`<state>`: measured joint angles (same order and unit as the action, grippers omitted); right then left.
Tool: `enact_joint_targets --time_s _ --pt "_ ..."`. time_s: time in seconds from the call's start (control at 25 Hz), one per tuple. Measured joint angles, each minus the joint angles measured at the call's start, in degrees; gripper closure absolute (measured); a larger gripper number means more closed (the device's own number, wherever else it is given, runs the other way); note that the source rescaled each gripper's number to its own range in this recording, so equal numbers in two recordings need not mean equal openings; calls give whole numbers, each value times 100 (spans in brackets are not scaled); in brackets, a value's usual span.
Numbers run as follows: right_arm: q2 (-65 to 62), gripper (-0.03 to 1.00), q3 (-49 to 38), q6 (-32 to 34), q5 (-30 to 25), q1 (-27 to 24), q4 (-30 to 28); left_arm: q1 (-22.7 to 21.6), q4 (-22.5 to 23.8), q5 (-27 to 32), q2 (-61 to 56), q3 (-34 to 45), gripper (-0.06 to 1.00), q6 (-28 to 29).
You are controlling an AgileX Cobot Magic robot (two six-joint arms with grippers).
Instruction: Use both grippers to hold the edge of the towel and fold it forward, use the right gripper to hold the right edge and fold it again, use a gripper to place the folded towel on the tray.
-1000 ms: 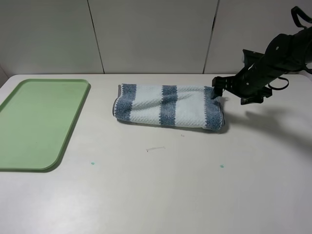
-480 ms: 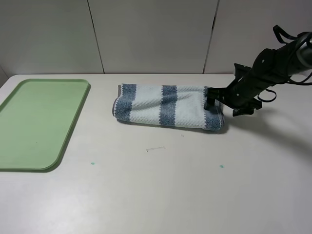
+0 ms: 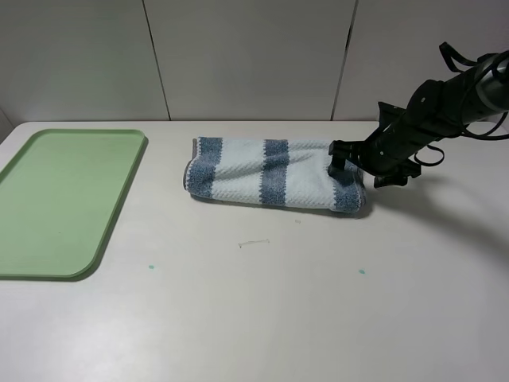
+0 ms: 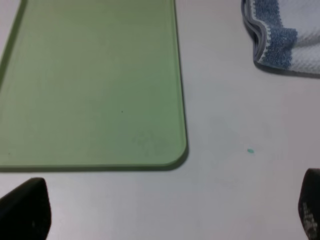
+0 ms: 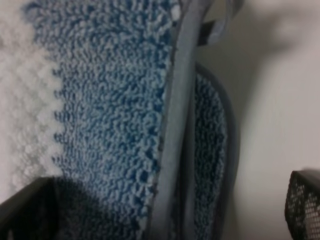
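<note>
The towel (image 3: pixel 274 172), striped blue and pale mint-white, lies as a long folded band at the back middle of the table. My right gripper (image 3: pixel 343 164) is low over its right end, open. In the right wrist view the blue stripe and grey edging of the towel (image 5: pixel 115 115) fill the frame, and the gripper (image 5: pixel 165 215) straddles that edge with one finger (image 5: pixel 25 210) over the cloth and the other off it. The light green tray (image 3: pixel 60 199) lies at the far left. My left gripper (image 4: pixel 165 220) is open above bare table near the tray (image 4: pixel 90 80); a towel corner (image 4: pixel 280 35) shows beyond.
A white panelled wall runs behind the table. Small teal specks (image 3: pixel 362 271) and a thin white thread (image 3: pixel 253 243) lie on the table in front of the towel. The left arm is outside the exterior high view.
My right gripper has moved left and down, from just off the towel's right end to over its right edge. The towel and the tray have not moved.
</note>
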<state>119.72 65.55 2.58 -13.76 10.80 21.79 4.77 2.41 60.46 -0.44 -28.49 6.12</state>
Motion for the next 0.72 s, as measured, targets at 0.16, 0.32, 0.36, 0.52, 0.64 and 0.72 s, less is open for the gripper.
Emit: enact_joint_targets --time_s 0.16,0.32,0.36,0.52,0.64,0.72 --pt "0 -3 0 0 -16 0 47 0 0 0 0 0 -6 0" --pt "0 0 12 0 -95 0 80 0 0 0 0 0 -6 0" --pt "0 4 12 0 -120 0 81 0 0 0 0 0 -6 0" --pt "12 24 12 18 -209 0 125 0 0 0 0 0 -6 0" --pt "19 43 12 30 -292 0 167 0 0 0 0 0 -6 0" --pt "49 57 12 43 -304 0 195 0 0 0 0 0 -6 0"
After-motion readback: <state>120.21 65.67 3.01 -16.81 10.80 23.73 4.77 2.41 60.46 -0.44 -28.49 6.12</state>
